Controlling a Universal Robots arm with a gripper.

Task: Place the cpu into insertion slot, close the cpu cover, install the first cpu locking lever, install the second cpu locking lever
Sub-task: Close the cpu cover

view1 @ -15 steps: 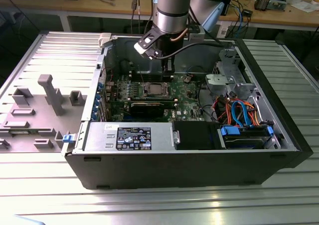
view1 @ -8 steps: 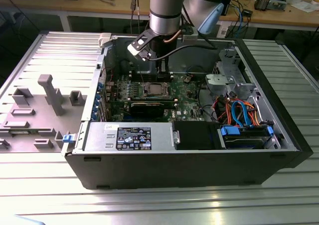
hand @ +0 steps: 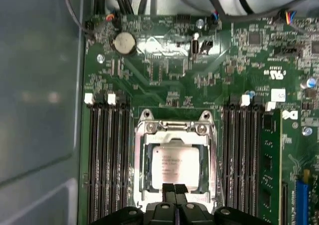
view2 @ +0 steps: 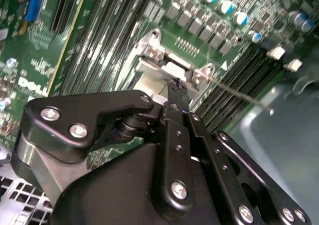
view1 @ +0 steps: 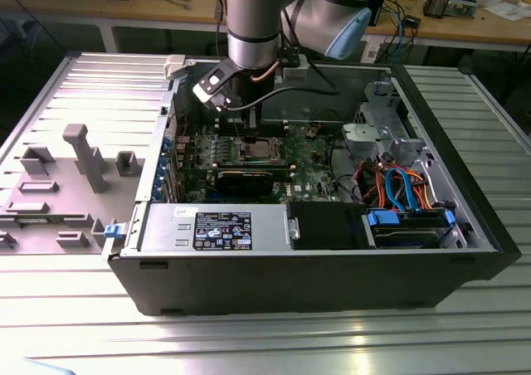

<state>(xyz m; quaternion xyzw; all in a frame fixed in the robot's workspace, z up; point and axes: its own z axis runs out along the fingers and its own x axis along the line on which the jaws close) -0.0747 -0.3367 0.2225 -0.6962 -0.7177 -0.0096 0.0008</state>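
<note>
The cpu point(hand: 175, 165) lies flat in the insertion slot point(hand: 137, 150), its silver-grey face showing through the window of the cpu cover point(hand: 175, 138), which lies down over it. My gripper point(hand: 175, 189) is shut, its two black fingertips pressed together with nothing seen between them, right at the near edge of the cpu. In the second wrist view the gripper point(view2: 177, 83) tip sits against the socket's silvery hinge end point(view2: 152, 58). A thin wire locking lever point(view2: 239, 93) sticks out sideways over the memory slots. In the exterior view the arm point(view1: 249, 26) stands over the socket point(view1: 259, 149).
Black memory slots point(hand: 107, 160) flank the socket, with a green memory module point(hand: 269, 160) on one side. A coin battery point(hand: 124, 42) and cables lie beyond. The case wall point(hand: 40, 110) is close. A power supply point(view1: 220, 230) and a cabled drive cage point(view1: 398, 188) fill the case front.
</note>
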